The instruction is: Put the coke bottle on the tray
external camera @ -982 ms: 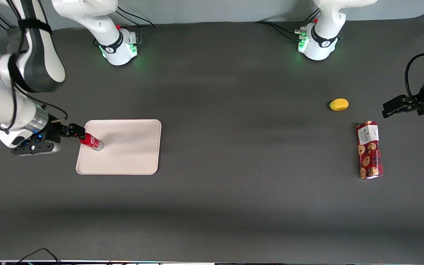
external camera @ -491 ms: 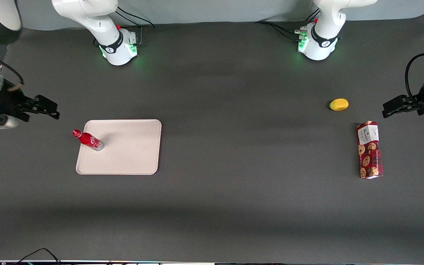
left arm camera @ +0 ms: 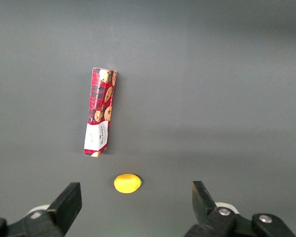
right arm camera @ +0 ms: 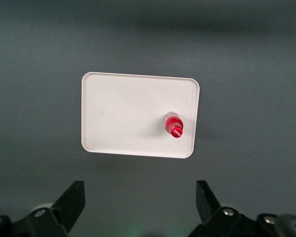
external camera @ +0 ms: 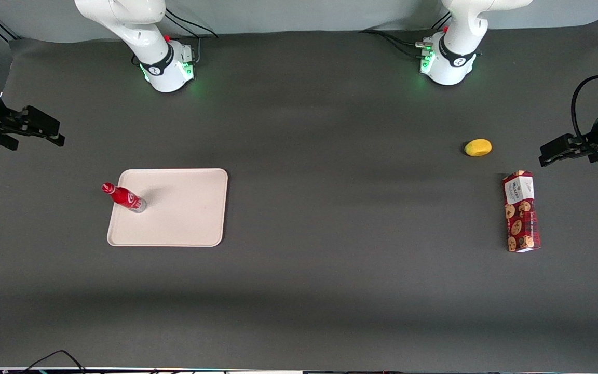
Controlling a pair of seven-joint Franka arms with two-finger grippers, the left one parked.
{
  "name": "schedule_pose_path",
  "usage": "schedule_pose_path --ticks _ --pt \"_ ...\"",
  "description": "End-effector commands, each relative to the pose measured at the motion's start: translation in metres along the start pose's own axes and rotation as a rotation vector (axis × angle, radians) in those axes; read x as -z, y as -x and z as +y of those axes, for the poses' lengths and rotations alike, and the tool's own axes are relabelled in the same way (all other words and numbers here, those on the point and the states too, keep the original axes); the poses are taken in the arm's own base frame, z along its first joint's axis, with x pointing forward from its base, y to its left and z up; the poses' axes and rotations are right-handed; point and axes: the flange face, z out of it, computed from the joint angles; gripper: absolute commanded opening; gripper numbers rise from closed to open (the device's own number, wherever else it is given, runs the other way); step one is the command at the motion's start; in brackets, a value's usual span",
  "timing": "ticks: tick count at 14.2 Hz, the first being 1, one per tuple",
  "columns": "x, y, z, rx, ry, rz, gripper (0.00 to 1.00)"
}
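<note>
Bottle stands upright on the tray, close to its rim; claw hangs empty, fingers spread, well apart – any knock there could tip it off

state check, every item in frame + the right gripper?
coke bottle: upright on the tray, near one edge, released
tray: flat on the table, holds only the bottle
gripper: open, empty, raised off beside the tray
cookie box: lying flat
lemon: resting on the table
</note>
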Motion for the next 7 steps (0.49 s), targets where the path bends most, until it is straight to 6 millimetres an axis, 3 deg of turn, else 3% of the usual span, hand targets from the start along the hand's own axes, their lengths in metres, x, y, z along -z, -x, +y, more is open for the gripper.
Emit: schedule_pose_path --ticks 1,5,7 --pt "0.013 0.003 -0.007 -0.053 0.02 -0.004 1.0" --pt "0.013 0.0 0.002 -0.071 0.013 -0.003 1.0" --pt "0.001 -0.007 0.001 -0.065 0.014 -0.024 1.0"
